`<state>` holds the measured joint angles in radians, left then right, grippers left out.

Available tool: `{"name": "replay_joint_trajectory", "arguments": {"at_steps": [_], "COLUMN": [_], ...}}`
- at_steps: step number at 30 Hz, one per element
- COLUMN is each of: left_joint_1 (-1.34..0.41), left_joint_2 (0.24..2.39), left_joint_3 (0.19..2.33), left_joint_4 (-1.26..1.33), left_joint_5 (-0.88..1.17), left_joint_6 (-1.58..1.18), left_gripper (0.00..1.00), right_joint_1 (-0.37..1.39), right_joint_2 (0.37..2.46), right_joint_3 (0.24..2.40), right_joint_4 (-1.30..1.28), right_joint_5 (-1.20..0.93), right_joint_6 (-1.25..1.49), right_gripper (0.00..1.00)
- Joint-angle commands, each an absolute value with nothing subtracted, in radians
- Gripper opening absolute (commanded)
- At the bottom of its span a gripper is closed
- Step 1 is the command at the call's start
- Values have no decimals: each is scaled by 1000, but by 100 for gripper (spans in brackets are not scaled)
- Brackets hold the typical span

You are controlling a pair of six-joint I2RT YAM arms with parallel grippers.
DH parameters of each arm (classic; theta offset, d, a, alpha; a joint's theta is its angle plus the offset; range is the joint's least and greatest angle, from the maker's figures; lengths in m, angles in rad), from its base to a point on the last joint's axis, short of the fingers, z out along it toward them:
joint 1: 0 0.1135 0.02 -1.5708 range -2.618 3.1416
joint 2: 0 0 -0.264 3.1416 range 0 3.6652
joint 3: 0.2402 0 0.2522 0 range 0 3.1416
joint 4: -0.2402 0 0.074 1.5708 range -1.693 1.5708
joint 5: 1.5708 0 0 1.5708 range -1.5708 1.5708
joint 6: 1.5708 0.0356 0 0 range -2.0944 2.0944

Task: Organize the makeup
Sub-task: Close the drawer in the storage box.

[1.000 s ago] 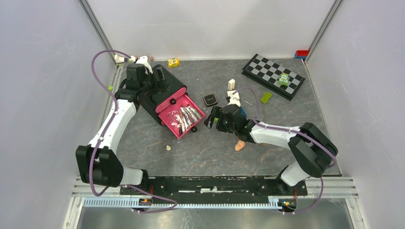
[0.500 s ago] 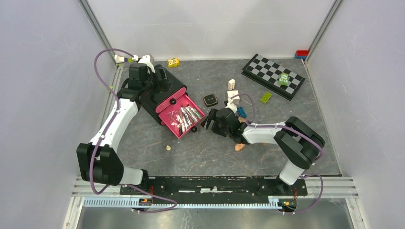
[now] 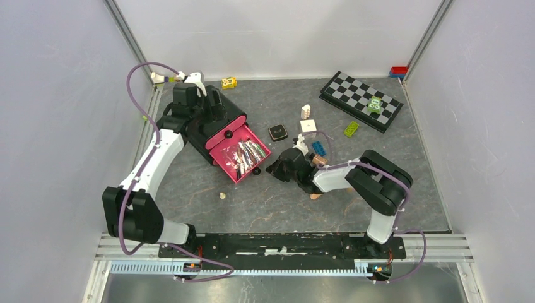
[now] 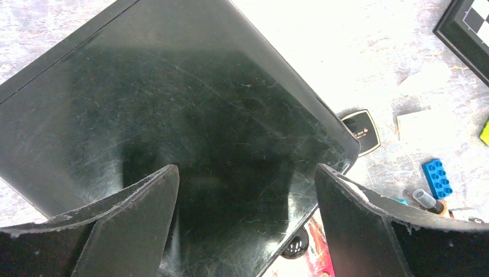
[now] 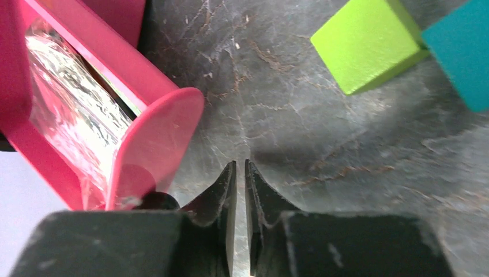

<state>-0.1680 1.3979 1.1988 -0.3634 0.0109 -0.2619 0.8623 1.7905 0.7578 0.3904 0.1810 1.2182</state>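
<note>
Between the open pink drawer (image 3: 235, 165) and the blocks, only a narrow strip of bare table (image 3: 252, 208). Wider free floor toward the near edge. Drawer pulled out of the black box (image 3: 222, 122) toward mid-table, its front corner just beside the right gripper (image 3: 276, 169).

In the right wrist view, right gripper (image 5: 240, 164) low over the slab with fingers (image 5: 222, 190) nearly touching, a thin slit between them, holding nothing. Pink drawer front (image 5: 153, 138) close at left, green block (image 5: 369, 43) and teal block (image 5: 461, 55) side by side at upper right. Right arm folded back sharply, elbow raised, forearm lying leftward across the table.

Left arm stretched along the left wall to the box. Left gripper (image 4: 245, 173) spread wide above the black lid, fingers (image 4: 144, 202) well apart, clasping nothing.

Makeup (image 3: 246, 154) mostly in the drawer, a cluster of tubes and sticks, shiny wrap over part of it in the right wrist view. Compact (image 3: 277, 132) on the table just right of the box. Puff (image 3: 315, 195) half hidden under the right forearm. Small pale piece (image 3: 222, 196) alone on the near-left floor.

Grey marbled surface, plain white walls (image 3: 271, 31) on three sides. Chessboard (image 3: 361, 101) at far right, white cube (image 3: 308, 125) and blue block (image 3: 318, 148) mid-table.
</note>
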Motion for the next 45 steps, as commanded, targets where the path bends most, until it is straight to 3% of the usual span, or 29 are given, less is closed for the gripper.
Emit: {"name": "replay_joint_trajectory", "arguments": {"at_steps": [1, 6, 25, 45], "left_joint_1": [-172, -172, -172, -173], "left_joint_2": [1430, 1443, 1469, 1488], "left_joint_3": [1209, 1216, 1224, 1224], "left_joint_4": [-441, -453, -464, -468], "left_joint_5": [-78, -93, -88, -72], "left_joint_6": [-233, -233, -235, -236], "left_gripper": [93, 93, 93, 93], "right_joint_1": [869, 871, 877, 876], "right_joint_2": [1858, 1921, 1946, 2026], "right_joint_3": [756, 762, 741, 937], "right_joint_4": [587, 699, 1060, 959], "right_joint_5": [136, 85, 25, 3], "right_joint_6": [1281, 1345, 1370, 1311], "right_gripper": [8, 0, 0, 0]}}
